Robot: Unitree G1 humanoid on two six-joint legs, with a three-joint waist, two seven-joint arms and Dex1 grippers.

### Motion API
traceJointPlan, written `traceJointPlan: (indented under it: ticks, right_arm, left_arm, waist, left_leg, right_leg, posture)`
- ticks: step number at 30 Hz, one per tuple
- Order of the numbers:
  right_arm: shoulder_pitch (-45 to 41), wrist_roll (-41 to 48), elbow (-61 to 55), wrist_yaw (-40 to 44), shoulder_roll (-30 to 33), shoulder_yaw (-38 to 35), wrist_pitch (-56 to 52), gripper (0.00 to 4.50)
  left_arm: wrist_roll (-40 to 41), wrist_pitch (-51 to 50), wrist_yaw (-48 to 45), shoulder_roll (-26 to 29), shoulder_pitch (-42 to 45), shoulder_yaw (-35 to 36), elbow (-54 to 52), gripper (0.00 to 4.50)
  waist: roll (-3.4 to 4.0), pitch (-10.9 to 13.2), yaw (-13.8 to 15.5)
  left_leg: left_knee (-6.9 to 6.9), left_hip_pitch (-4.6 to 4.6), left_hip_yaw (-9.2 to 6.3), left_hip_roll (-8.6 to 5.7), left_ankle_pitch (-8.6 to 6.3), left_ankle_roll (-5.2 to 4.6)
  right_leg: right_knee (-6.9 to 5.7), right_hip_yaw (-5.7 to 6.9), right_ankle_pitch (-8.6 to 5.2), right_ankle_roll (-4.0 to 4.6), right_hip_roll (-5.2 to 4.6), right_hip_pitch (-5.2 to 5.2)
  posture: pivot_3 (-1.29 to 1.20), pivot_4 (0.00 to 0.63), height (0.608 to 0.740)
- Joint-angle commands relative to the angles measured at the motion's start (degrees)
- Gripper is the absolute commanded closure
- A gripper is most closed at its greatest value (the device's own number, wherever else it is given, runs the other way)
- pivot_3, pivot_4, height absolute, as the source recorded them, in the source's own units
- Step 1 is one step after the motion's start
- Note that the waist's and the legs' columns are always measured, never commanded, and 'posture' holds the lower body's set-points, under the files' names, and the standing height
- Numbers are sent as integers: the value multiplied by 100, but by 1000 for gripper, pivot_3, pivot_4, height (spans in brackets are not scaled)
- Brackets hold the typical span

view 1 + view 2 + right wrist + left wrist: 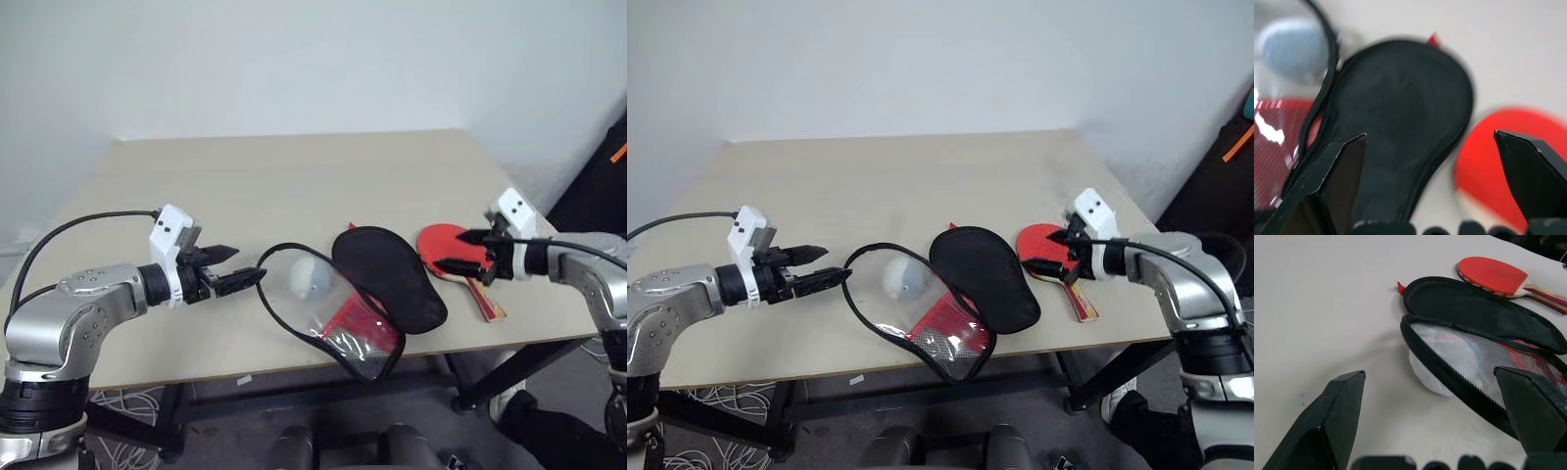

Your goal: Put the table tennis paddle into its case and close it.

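- Both tools stand wide open and empty; my left tool (238, 266) hovers just beside the rim of the case's clear half, my right tool (458, 251) hovers over the red face of the paddle, with nothing between the fingers of either
- Bench (294, 186) next, as the biggest thing: pale top, bare toward the back, with all the task's things gathered near its front edge on my right-hand side
- Case (367, 294) lies unzipped and spread open between the two tools; its black half is folded back toward the paddle, its clear half with the red and mesh part lies toward the front edge, part of it past that edge
- Table tennis paddle (446, 245) lies flat on the bench, outside the case, just beside the black half; its handle points toward the front edge
- White ball (310, 278) sits under the clear panel, inside the case as far as I can tell
- Step in hand, as I judge it: reaching for the paddle, no grasp made yet; next I would close the right tool on the paddle while the left steadies the case rim, then slide the paddle in; zipping comes after
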State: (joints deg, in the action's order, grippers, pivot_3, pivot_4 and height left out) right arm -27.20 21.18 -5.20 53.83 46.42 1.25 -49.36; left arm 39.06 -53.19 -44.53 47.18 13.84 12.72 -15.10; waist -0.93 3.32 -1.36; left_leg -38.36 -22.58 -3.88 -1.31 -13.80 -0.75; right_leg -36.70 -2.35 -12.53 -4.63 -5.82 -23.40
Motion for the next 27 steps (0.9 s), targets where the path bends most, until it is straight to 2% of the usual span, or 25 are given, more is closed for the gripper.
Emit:
traceJointPlan:
  ticks: [1, 9, 27]
  right_arm:
    - [-79, 128, -289, -56, 95, -247, -35, 0]
    - [-289, 41, -32, -210, -30, -111, 32, 0]
    - [-75, 155, -374, -363, 307, -369, -99, 0]
  left_arm:
    - [-192, 283, 88, -50, 76, 54, 195, 40]
    - [-209, 376, 91, -57, 59, 169, 205, 40]
    - [-454, 839, -671, 189, 313, 1, 766, 40]
  waist:
    - [1, 0, 8]
    - [-2, 0, 18]
    - [-2, 0, 18]
  left_leg:
    - [0, 1, 0, 1, 0, 0]
    - [-2, -1, 1, 0, 0, 0]
    - [-2, -2, 1, 1, 0, 0]
  right_leg:
    - [0, 0, 0, 0, 0, 1]
    - [0, 0, 1, 1, 0, 1]
    - [1, 1, 0, 0, 0, 0]
  posture:
    - [0, 0, 698]
    - [0, 0, 698]
    - [0, 0, 698]
